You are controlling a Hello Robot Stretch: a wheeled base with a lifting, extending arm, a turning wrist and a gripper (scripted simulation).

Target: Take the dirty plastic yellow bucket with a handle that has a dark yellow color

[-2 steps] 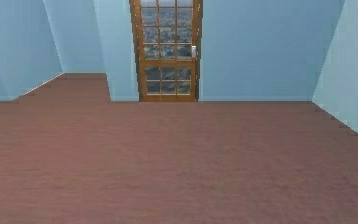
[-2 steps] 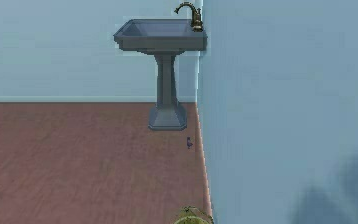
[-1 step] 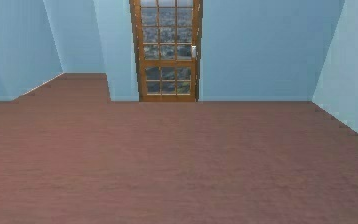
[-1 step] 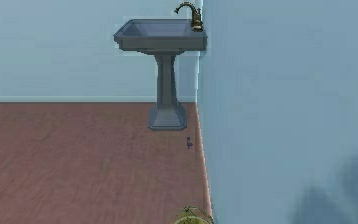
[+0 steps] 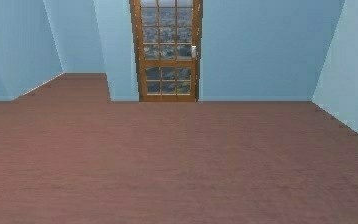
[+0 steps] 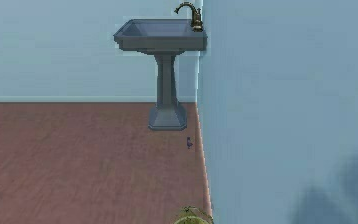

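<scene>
Where the arm side view's bottom edge cuts across the floor, a small dull-yellow rounded shape point(image 6: 191, 216) pokes up into sight. That is the nearest thing to a yellow bucket on offer, but too little of it shows to say whether it is the bucket. It sits right at the foot of a pale blue side wall point(image 6: 287, 110) that takes up the view's right half, just where that wall meets the reddish-brown floor point(image 6: 77, 160). As for the gripper, its state cannot be told, so no call there.

Moving outward now: farther along that same wall, tucked into the corner, stands a blue-grey pedestal sink point(image 6: 163, 42), a squarish basin on a slim column with a flared foot planted on the floor. A dark curved tap point(image 6: 190, 13) rises from the basin's rim on the side next to the wall. A tiny dark speck point(image 6: 187, 140) lies on the floor just beside the foot.

Over to the forward view: the floor runs up to a pale blue far wall point(image 5: 267, 50). Set in it is a wooden-framed door with glass panes point(image 5: 168, 50), with a small pale handle point(image 5: 194, 48) at its right edge.
</scene>
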